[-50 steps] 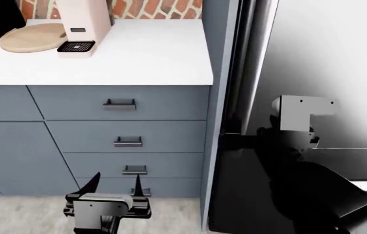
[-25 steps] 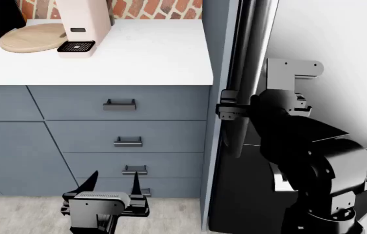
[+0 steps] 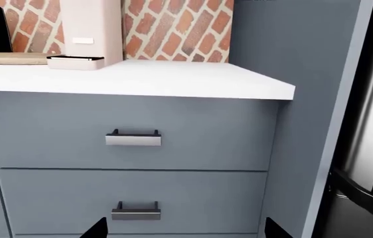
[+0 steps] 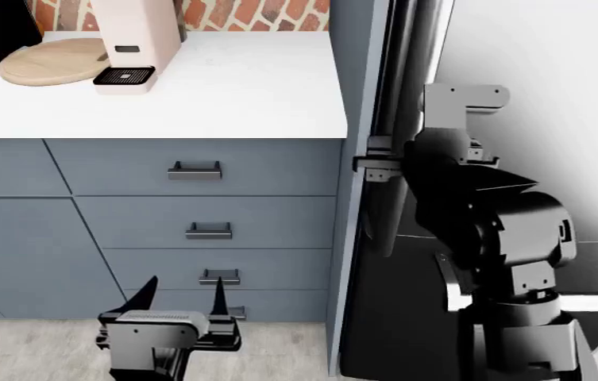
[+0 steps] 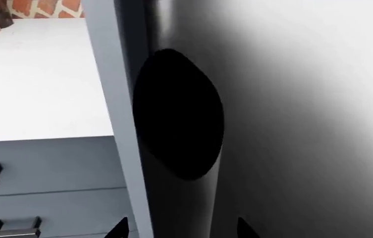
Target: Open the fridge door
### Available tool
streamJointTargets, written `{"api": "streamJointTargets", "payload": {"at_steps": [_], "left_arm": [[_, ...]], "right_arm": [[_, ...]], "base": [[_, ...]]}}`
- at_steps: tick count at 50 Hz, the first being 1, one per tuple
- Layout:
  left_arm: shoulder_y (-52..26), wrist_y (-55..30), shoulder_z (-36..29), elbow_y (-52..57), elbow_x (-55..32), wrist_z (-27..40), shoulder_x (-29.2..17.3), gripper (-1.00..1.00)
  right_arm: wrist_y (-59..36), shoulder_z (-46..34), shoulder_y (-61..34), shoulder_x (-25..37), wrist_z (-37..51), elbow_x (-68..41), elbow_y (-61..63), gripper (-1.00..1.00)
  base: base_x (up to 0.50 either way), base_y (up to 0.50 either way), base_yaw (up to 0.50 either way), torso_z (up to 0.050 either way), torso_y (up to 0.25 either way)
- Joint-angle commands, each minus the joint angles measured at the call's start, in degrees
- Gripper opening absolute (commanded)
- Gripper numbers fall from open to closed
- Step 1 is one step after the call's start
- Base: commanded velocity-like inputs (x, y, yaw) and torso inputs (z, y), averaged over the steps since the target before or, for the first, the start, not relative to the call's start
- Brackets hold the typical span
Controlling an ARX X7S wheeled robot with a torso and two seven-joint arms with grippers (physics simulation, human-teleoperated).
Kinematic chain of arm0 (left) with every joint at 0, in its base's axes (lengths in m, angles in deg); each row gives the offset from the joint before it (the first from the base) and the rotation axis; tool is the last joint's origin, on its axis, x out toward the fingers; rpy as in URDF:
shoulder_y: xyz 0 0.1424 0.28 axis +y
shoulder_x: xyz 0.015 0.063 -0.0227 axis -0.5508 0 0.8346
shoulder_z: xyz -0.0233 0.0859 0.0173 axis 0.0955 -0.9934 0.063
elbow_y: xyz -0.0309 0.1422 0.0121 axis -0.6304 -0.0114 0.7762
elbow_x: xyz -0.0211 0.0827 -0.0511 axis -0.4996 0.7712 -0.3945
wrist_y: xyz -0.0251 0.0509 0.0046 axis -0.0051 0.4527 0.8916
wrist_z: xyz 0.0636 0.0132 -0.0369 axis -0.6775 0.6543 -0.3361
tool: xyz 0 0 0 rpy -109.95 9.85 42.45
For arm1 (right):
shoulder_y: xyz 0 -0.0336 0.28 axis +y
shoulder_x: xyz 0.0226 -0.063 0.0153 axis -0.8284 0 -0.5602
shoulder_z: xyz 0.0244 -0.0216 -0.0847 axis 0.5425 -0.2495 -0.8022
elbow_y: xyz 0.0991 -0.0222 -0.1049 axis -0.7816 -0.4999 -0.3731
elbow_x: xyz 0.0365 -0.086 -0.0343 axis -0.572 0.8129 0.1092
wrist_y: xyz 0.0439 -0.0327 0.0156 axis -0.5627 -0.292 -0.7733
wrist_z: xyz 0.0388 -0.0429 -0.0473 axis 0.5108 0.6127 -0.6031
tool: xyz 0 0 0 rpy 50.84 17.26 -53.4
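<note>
The fridge door [image 4: 537, 55] is a pale glossy steel panel at the right of the head view. Its long vertical bar handle [image 4: 396, 79] runs down the left edge. My right gripper [image 4: 376, 168] is at that handle, about halfway down it. In the right wrist view the dark handle [image 5: 180, 114] stands between the two fingertips of the right gripper [image 5: 181, 229], which is open around it, with a small gap on each side. The door [image 5: 305, 99] fills the right part of that view. My left gripper [image 4: 184, 295] hangs low before the cabinet drawers, open and empty [image 3: 183, 232].
A blue-grey side panel [image 4: 346, 198] separates the fridge from the drawers [image 4: 194, 169]. On the white countertop [image 4: 235, 95] stand a pink coffee machine [image 4: 134, 40] and a round wooden board [image 4: 50, 62]. The black lower drawer front [image 4: 394, 317] lies under the door.
My right arm has swung up and to the left, from in front of the door to the bar handle, and its fingers now straddle the handle. The left arm has barely moved.
</note>
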Motion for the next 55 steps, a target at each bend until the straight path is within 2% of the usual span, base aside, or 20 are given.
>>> {"api": "streamJointTargets", "payload": {"at_steps": [1,22,32,46,55], "left_arm": [[-0.1,-0.1,0.0,0.3,-0.6,0.2,-0.3,1.00],[-0.2,0.1,-0.3,0.4,-1.0,0.6,-0.8,1.00],[0.2,0.5,-0.7,0.7,-0.8,0.9,-1.0,1.00],[0.4,1.1,-1.3,0.9,-0.4,1.3,-1.2,1.00],[0.8,1.4,-1.8,1.2,0.0,1.5,-1.3,1.00]], "right_arm": [[3.6,-1.6,-0.5,0.7,-1.2,0.5,-3.1,-1.00],[-0.2,-3.3,2.3,3.6,-4.1,-3.5,7.2,-1.00],[-6.3,2.3,7.3,5.8,-5.5,-10.6,18.7,-1.00],[-8.0,7.8,15.2,10.5,-10.2,-18.0,30.0,-1.00],[-11.7,14.7,20.5,12.5,-11.3,-24.8,37.6,-1.00]], "base": [[0.00,0.00,0.00,0.000,0.000],[0.00,0.00,0.00,0.000,0.000],[0.00,0.00,0.00,0.000,0.002],[0.00,0.00,0.00,0.000,0.001],[0.00,0.00,0.00,0.000,0.001]]}}
